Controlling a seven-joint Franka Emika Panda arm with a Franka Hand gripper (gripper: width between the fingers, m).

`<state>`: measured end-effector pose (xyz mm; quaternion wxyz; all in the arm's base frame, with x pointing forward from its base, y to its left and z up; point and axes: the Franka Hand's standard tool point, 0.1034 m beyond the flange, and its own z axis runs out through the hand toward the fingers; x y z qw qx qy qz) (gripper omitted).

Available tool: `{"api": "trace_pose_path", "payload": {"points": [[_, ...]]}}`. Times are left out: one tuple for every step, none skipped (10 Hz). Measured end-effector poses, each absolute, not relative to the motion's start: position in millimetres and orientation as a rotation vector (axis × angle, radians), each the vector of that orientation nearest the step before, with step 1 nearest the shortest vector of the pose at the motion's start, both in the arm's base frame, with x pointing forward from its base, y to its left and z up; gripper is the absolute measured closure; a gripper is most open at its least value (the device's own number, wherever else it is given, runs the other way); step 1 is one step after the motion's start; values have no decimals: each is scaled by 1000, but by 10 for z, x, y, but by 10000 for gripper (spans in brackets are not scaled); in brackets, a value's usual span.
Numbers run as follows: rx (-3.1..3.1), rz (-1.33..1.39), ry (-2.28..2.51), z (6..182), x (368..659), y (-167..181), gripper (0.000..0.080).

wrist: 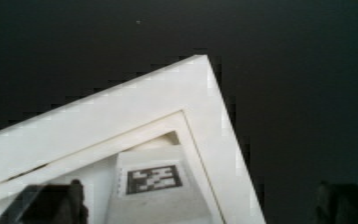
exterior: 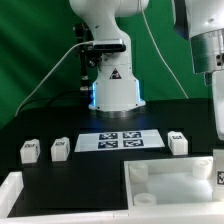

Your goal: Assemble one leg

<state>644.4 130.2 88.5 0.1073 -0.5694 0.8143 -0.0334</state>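
Three small white legs with marker tags stand on the black table in the exterior view: two at the left (exterior: 30, 150) (exterior: 60, 148) and one right of the middle (exterior: 177, 142). A fourth leg stands in the panel's corner at the right edge. My gripper (exterior: 216, 140) hangs at the exterior view's right edge, above the near right corner of the large white tray-like panel (exterior: 165, 172). In the wrist view, the leg in that corner (wrist: 176, 110) carries a tag (wrist: 153, 180). The gripper (wrist: 202, 212) is open and empty, with one dark finger (wrist: 51, 205) over the panel and the other over the table beyond its rim.
The marker board (exterior: 120, 140) lies in the middle in front of the robot's base (exterior: 112, 90). A white raised border (exterior: 20, 190) runs along the front left of the table. Cables hang at the back left.
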Motion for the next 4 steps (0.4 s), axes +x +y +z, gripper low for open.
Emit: {"api": "trace_pose_path", "payload": {"points": [[-1677,-98,2397,884,6444,1302,151],[-1677,-98,2397,884,6444,1302,151],[-1678,-98,2397,883,6444,1301,151],[-1678,-99,2396,882,6443,1301,151]]}}
